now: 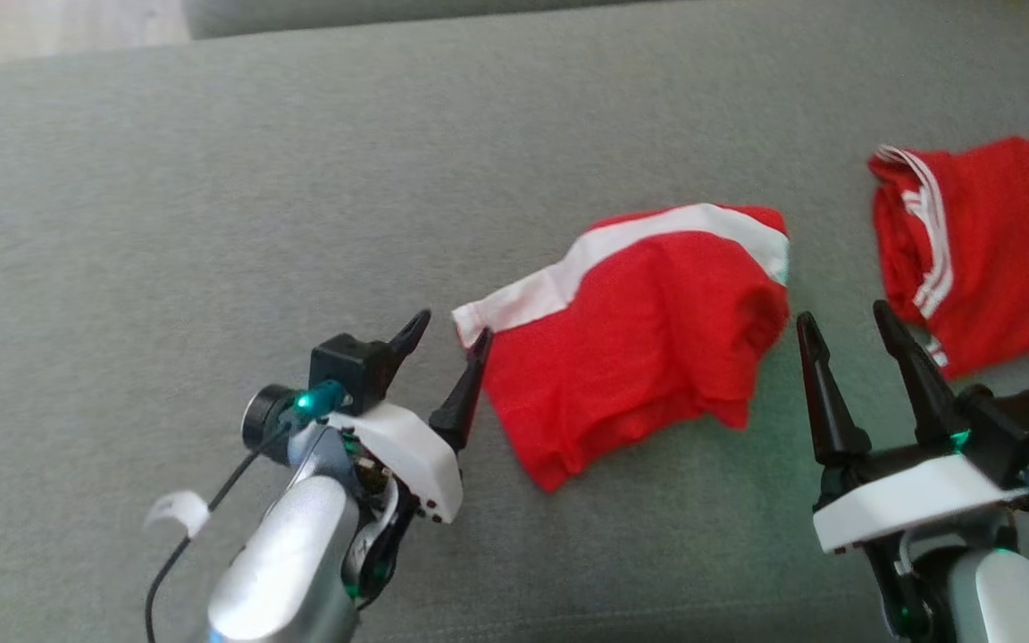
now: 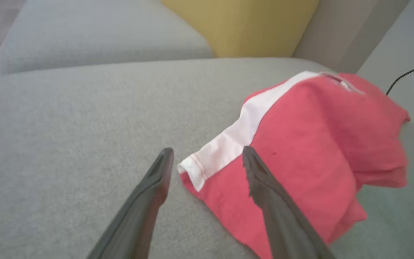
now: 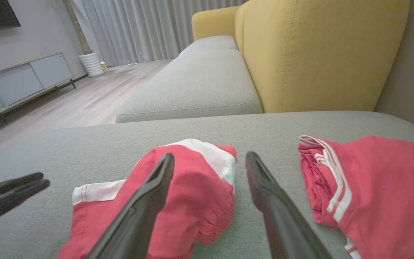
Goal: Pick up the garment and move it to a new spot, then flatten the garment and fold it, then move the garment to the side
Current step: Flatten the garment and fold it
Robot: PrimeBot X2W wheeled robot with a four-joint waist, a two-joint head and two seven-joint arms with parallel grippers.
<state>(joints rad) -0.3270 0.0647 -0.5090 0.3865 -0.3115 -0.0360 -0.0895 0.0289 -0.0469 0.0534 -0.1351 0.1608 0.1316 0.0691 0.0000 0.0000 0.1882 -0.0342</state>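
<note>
The left fingers [image 1: 464,393] stood spread apart and held nothing. One tip sat right at the white corner of the garment [image 1: 639,339]; whether it touched the cloth could not be told. In the left wrist view that corner [image 2: 196,169] lay in the gap between the two fingers [image 2: 156,187], and the farther finger crossed in front of the red cloth. The right fingers [image 1: 825,393] were also spread wide and empty, pointing up the head view just beside the garment's right edge and apart from it. In the right wrist view one of them [image 3: 149,201] stood in front of the garment [image 3: 199,194], the other over bare cushion [image 3: 264,144] between the two pieces of clothing. The left arm's dark fingers [image 3: 9,196] showed at that view's left edge.

The garment, red with a white band along its top edge, lay rumpled on the grey cushion [image 1: 211,179], between the two arms. Its right part was bunched and folded over. A second garment [image 1: 997,250], red with thin white stripes, lay near it on the right, not touching it.

Behind the cushion rose a yellow backrest [image 3: 318,54]. Beyond it were a wooden floor [image 3: 84,100], pale curtains [image 3: 149,28], a low cabinet [image 3: 20,79] and a white ribbed pot [image 3: 92,64].
</note>
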